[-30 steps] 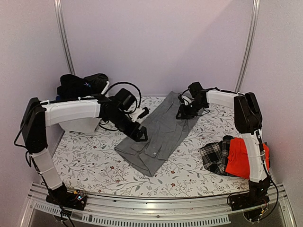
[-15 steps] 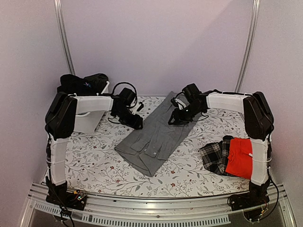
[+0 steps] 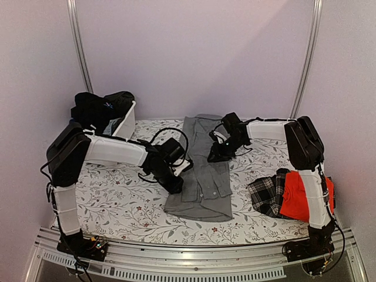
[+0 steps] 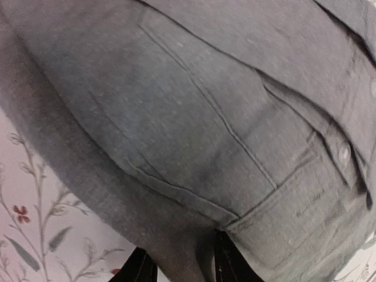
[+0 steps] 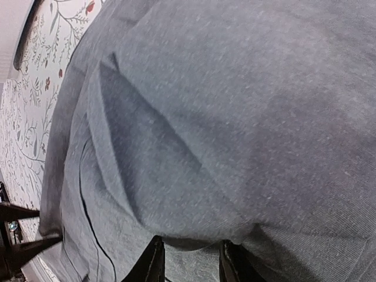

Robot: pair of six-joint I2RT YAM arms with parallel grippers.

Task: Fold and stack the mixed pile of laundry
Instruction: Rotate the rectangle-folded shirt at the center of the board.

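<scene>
Risk of slipping: the left claw (image 3: pixel 180 178) is only part open at the left edge of the grey shirt (image 3: pixel 205 182). With a fast pull the cloth is probably sliding out.
Risk of a crooked fold: the right claw (image 3: pixel 215 154) is sitting farther up the shirt than the left one. An uneven pull is likely twisting the shirt instead of folding it straight.
Risk of dragging: the shirt is lying flat on the flowered surface (image 3: pixel 117 200), so a low lift is probably wrinkling it.
Left arm: it is reaching across from the left with the forearm low and the wrist bending down to the shirt.
Right arm: it is standing with the elbow up at the right and the forearm going inward, the wrist tipping down.
Left claw: part open, with grey cloth loose between its fingers.
Right claw: part open, over a bunched fold of the same shirt.
Shirt: it is lying lengthwise in the middle of the surface.
Other laundry: the plaid cloth (image 3: pixel 265 194) and the red shirt (image 3: pixel 301 197) are lying together at the near right. The black clothes (image 3: pixel 100 106) are sitting in the white tub (image 3: pixel 126 123) at the far left.
</scene>
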